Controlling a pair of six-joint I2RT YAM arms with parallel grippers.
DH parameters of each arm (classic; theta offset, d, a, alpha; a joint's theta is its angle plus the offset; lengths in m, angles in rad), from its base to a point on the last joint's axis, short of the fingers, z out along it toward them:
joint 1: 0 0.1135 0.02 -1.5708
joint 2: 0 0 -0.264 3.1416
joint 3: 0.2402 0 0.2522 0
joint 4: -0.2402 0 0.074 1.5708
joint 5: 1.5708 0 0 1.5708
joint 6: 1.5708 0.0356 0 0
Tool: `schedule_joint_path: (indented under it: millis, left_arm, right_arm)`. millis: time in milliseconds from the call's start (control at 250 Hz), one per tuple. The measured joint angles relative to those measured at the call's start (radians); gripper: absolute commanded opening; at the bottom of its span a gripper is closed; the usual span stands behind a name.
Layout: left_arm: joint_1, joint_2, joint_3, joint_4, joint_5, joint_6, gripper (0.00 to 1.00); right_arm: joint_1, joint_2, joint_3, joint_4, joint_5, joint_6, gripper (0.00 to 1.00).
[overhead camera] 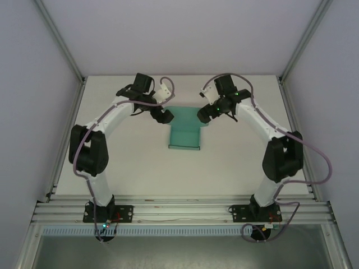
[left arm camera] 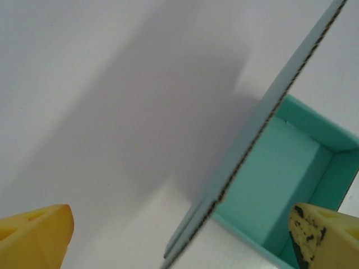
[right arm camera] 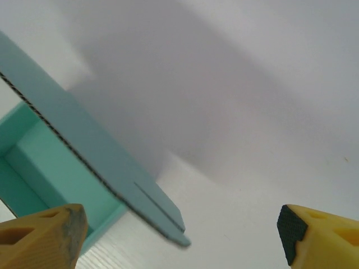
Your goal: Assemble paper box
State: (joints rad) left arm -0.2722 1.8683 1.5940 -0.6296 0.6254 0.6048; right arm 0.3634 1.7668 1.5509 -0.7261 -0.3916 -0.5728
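Paper box (overhead camera: 185, 133) at centre of the top view, teal, one corrugated-edged flap (left arm camera: 263, 123) slanting across both wrist views. Left gripper (overhead camera: 164, 115) at the box's upper-left corner, fingers (left arm camera: 33, 238) spread wide, grasping nothing. Right gripper (overhead camera: 204, 115) at the upper-right corner, likewise released and empty.

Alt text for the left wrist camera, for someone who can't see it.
An open teal paper box sits on a white table, its large flap crossing the view diagonally. The left gripper's yellow fingertips stand wide apart at the bottom corners, holding nothing.
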Motion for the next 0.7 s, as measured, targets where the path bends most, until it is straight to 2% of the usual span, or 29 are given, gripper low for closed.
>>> schedule_joint_path:
  millis: [88, 224, 300, 380, 500, 540, 640, 700]
  left_arm:
    - [0.000, 0.071, 0.096, -0.093, 0.008, 0.078, 0.84]
    - [-0.001, 0.135, 0.174, -0.201, 0.008, 0.156, 0.72]
    - [-0.001, 0.156, 0.193, -0.236, 0.006, 0.182, 0.57]
    - [-0.001, 0.163, 0.193, -0.255, 0.006, 0.187, 0.50]
    - [-0.001, 0.163, 0.193, -0.260, 0.008, 0.189, 0.37]
    - [-0.002, 0.163, 0.193, -0.260, 0.013, 0.182, 0.29]
    - [-0.003, 0.163, 0.193, -0.257, 0.015, 0.168, 0.00]
    - [-0.006, 0.163, 0.193, -0.244, 0.013, 0.158, 0.00]
  right_arm:
    - [-0.007, 0.071, 0.063, -0.078, -0.045, -0.077, 0.65]
    - [-0.011, 0.134, 0.099, -0.145, -0.081, -0.132, 0.52]
    - [-0.013, 0.145, 0.101, -0.158, -0.093, -0.146, 0.38]
    - [-0.017, 0.145, 0.101, -0.162, -0.104, -0.154, 0.26]
    - [-0.018, 0.145, 0.103, -0.166, -0.111, -0.148, 0.18]
    - [-0.018, 0.145, 0.105, -0.166, -0.114, -0.148, 0.15]
    - [-0.018, 0.145, 0.112, -0.173, -0.114, -0.144, 0.11]
    - [-0.018, 0.145, 0.116, -0.171, -0.111, -0.134, 0.10]
